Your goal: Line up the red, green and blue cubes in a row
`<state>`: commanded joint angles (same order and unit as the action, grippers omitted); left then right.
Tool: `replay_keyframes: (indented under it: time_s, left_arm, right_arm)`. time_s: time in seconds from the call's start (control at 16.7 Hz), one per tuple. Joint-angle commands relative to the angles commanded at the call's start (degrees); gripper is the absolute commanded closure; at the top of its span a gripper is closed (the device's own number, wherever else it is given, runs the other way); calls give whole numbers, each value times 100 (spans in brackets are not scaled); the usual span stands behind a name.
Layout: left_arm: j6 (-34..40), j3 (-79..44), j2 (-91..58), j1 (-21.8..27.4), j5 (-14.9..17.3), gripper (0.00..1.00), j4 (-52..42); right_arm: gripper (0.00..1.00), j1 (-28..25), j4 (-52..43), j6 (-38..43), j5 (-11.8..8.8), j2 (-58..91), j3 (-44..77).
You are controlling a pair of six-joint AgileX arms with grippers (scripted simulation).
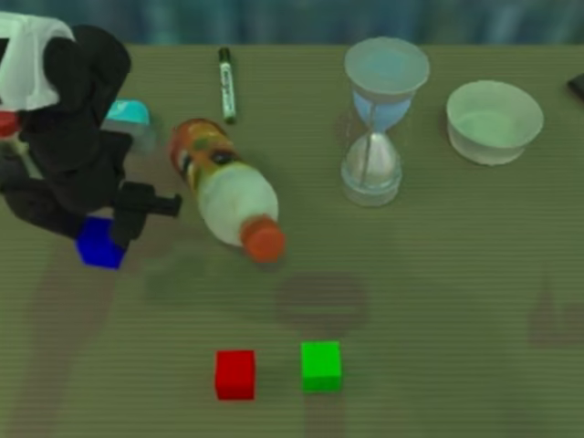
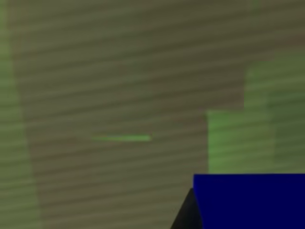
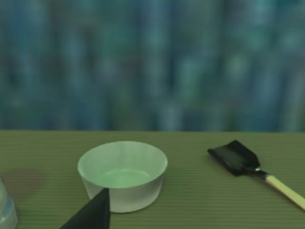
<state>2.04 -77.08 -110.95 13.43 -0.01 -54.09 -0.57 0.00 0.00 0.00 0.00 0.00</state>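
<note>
Left arm's jaws (image 1: 108,239) pinch blue cube (image 1: 99,244) — bent low, table's left.

A pale bowl (image 3: 122,174) stands on the green surface (image 3: 200,200), empty inside. Well apart from it lies a small black-bladed shovel (image 3: 255,171) with a light handle. One dark fingertip (image 3: 93,213) overlaps the bowl's near wall.

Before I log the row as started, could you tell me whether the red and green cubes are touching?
Apart. The top view shows a strip of bare table between the red cube and the green cube.
</note>
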Motion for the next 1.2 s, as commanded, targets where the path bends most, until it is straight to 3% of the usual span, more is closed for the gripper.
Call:
replay_keyframes:
  time_s: [0.3, 0.48, 0.66, 1.2]
  left_arm:
    - [4, -23, 5, 33, -3, 100, -33]
    - [382, -363, -203, 395, -8, 100, -185]
    - [1292, -1033, -635, 1166, -29, 100, -516]
    - [5016, -3324, -1902, 4000, -128, 100, -1593]
  right_arm:
    - [0, 0, 0, 0, 0, 0, 0]
    - [0, 0, 0, 0, 0, 0, 0]
    - [0, 0, 0, 0, 0, 0, 0]
    - [0, 0, 0, 0, 0, 0, 0]
